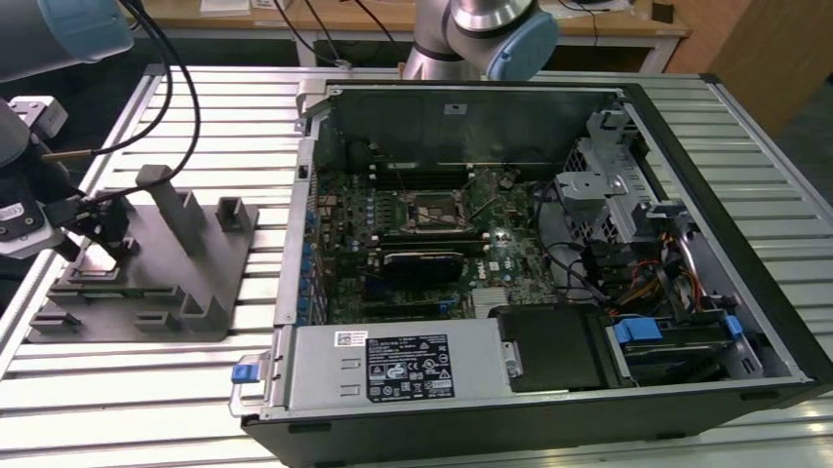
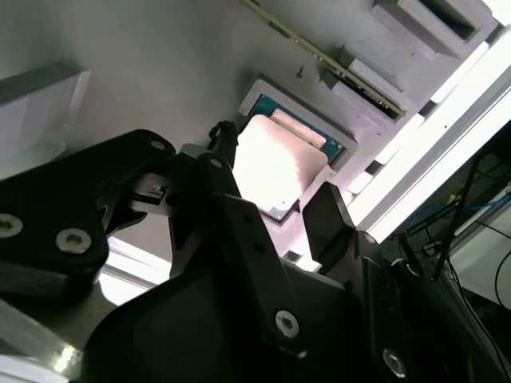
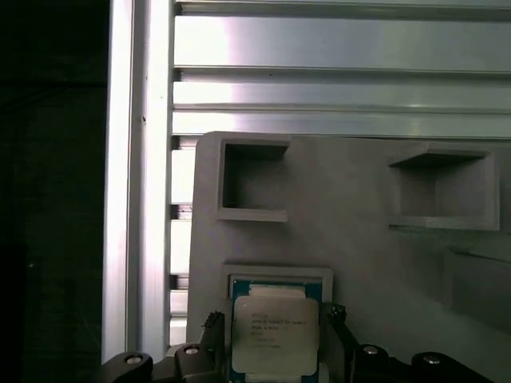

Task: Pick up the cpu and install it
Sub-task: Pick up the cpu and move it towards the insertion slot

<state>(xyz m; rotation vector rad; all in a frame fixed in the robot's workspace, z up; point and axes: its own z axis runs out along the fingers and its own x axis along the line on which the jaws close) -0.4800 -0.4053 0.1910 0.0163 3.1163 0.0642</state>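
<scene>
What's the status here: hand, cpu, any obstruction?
Hand open, straddling cpu. Cpu flat in grey fixture recess, not lifted. Nothing blocking the grasp.

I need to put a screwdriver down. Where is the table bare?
Bare table slats near the exterior view's lower left corner, bordered by the grey fixture and the computer case. Crowded: the case's inside, and the fixture by the tool.

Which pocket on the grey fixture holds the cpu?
The pocket at the pincer, cpu seated inside; both square pockets beyond it sit empty.
</scene>
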